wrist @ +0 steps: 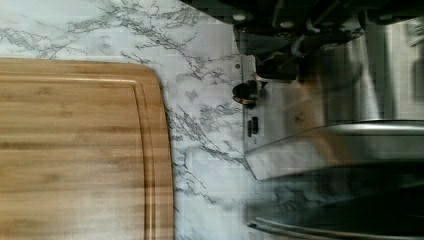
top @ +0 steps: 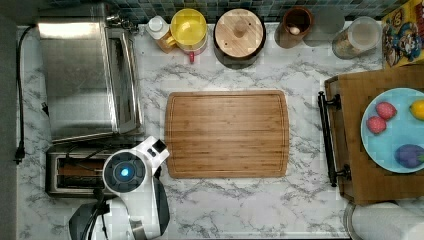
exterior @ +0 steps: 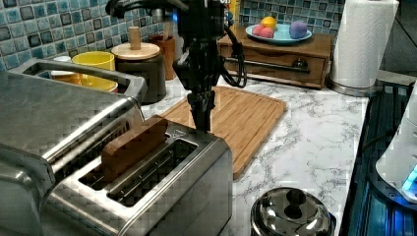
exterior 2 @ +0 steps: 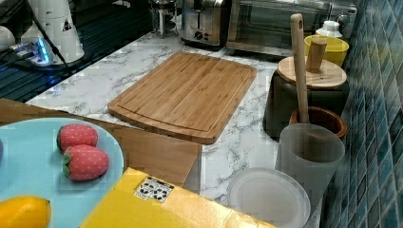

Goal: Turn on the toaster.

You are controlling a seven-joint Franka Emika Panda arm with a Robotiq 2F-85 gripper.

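Your gripper (exterior: 201, 125) hangs at the toaster's (exterior: 162, 182) end nearest the board (exterior: 241, 115); whether it's clenched, you cannot tell. The arm hides the lever. Toast (exterior: 133, 145) fills one slot.

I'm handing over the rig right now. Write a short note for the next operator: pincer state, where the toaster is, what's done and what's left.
Pincer: at the toaster's end nearest the cutting board, tips down at its top edge; holding nothing, finger state unclear.
Toaster: beside the toaster oven, with a brown slice standing high in one slot.
Done: approach to the lever end.
Left: press the lever down, judging by the raised slice.
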